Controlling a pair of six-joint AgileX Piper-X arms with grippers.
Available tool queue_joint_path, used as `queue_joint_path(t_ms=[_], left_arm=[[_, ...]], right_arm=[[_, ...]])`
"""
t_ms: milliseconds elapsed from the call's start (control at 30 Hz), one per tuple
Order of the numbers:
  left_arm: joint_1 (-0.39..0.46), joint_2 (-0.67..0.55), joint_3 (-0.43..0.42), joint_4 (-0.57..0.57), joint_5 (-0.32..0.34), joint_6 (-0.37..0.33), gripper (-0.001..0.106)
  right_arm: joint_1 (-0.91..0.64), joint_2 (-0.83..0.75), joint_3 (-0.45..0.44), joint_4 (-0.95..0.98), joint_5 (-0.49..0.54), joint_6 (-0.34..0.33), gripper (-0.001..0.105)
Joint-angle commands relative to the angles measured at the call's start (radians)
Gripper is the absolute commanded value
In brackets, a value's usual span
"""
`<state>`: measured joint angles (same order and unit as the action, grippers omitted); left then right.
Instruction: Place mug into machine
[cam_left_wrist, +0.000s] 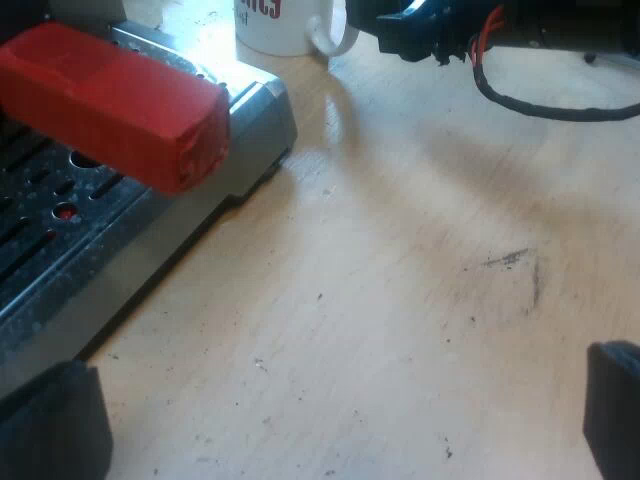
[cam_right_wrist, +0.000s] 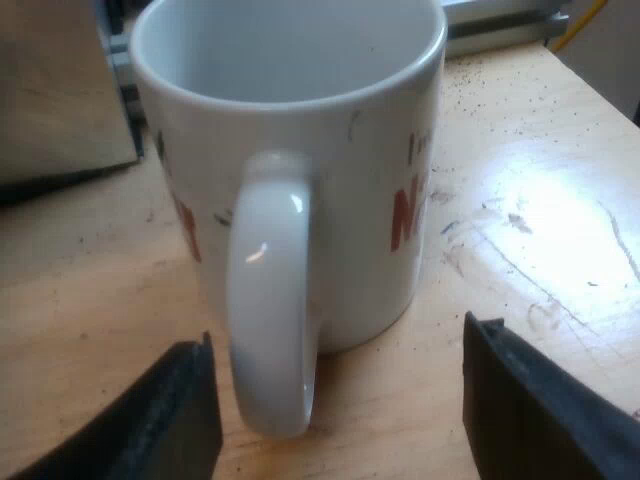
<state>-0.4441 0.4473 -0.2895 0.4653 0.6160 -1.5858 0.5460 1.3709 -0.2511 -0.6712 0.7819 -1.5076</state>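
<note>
A white mug (cam_right_wrist: 300, 150) with red lettering stands upright and empty on the wooden table, its handle (cam_right_wrist: 270, 300) turned toward my right gripper (cam_right_wrist: 340, 420). That gripper is open, one finger on each side of the handle, touching nothing. From the left wrist the same mug (cam_left_wrist: 285, 25) stands beside the corner of the machine's drip tray (cam_left_wrist: 120, 240), with the right arm's gripper (cam_left_wrist: 430, 30) close to its handle. My left gripper (cam_left_wrist: 330, 440) hovers open over bare table beside the tray. The holder's red handle end (cam_left_wrist: 110, 100) juts out above the tray.
The drip tray's perforated metal grate (cam_left_wrist: 40, 220) carries dark specks. Scuffed wooden tabletop (cam_left_wrist: 420, 300) stretches away from the tray. A grey panel (cam_right_wrist: 60, 90) stands behind the mug, and a metal rail (cam_right_wrist: 500, 30) runs along the table's edge.
</note>
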Motion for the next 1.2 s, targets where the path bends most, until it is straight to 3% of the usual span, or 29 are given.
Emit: queue_joint_path(t_ms=[33, 367, 567, 733, 1200], left_arm=[[-0.004, -0.003, -0.004, -0.016, 0.001, -0.002, 0.105], [-0.004, -0.003, -0.004, -0.016, 0.001, -0.002, 0.105], [-0.004, -0.003, -0.004, -0.016, 0.001, -0.002, 0.105], [-0.004, -0.003, -0.004, -0.016, 0.001, -0.002, 0.105], [-0.004, -0.003, -0.004, -0.016, 0.001, -0.002, 0.105]], right_arm=[[-0.044, 0.005, -0.004, -0.006, -0.070, -0.017, 0.055], [-0.104, 0.025, -0.037, -0.009, -0.218, -0.135, 0.055], [-0.104, 0.097, -0.085, -0.013, -0.212, -0.130, 0.055], [-0.104, 0.141, -0.094, -0.078, -0.127, -0.128, 0.055], [-0.183, 0.213, -0.114, -0.158, -0.150, -0.130, 0.055]])
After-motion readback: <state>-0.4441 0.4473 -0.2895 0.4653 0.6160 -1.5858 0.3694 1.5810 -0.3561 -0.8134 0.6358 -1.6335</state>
